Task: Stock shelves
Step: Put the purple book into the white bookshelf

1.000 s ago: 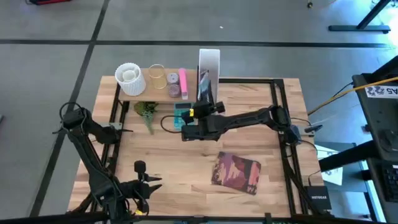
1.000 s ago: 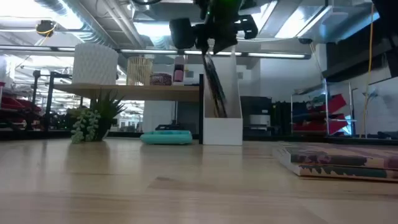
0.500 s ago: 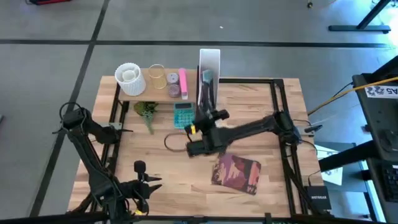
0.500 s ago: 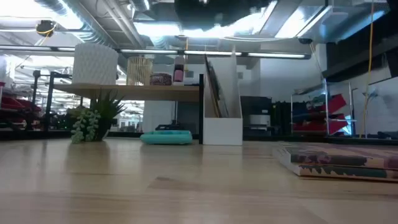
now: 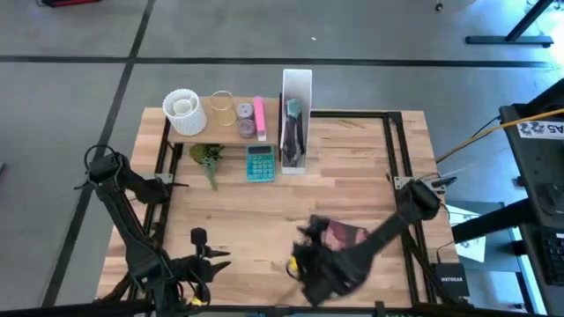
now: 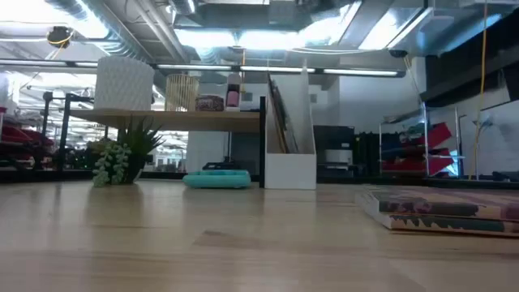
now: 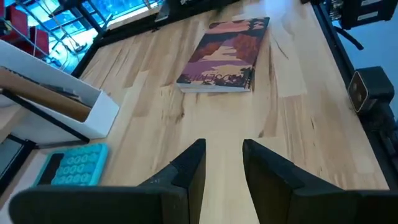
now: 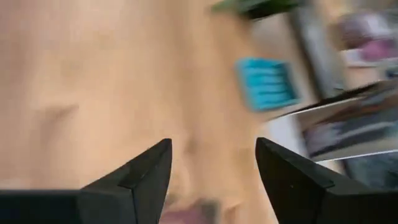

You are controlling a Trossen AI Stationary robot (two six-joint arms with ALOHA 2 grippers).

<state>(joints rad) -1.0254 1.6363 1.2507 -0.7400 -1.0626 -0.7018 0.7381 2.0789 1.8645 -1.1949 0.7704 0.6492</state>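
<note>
Light-wood tabletop (image 5: 247,211) with black rails fills my overhead feed, set on a grey floor. My right gripper (image 5: 304,251) hangs over the near middle of the table, just beside the book's left edge, its arm reaching in from the right rail. In its wrist feed the two dark fingers (image 8: 140,174) stand well apart with nothing between them, bare wood showing through the gap (that feed is smeared, so I read little else from it).

My left gripper (image 5: 216,254) waits low at the near-left part of the table. Its fingers (image 7: 189,168) are parted by a narrow gap and grasp nothing.

Moving outward, the book (image 5: 344,236) with a pink and maroon cover lies flat at the near right of the table, partly covered by the right arm from above; in the low feed it lies flat at the right.

Farther back, the teal calculator (image 5: 259,163) lies flat on the table, just beside the white file box (image 5: 296,84), which stands upright with dark flat items leaning inside it. Touching the box's left side is the small wood shelf (image 5: 225,130), raised on a black frame. On it stand a white ribbed pot (image 5: 183,110), a clear glass (image 5: 221,108), a small round jar (image 5: 245,112) and a pink bottle (image 5: 260,117). A small green plant (image 5: 208,158) sits on the table at the shelf's front edge.
</note>
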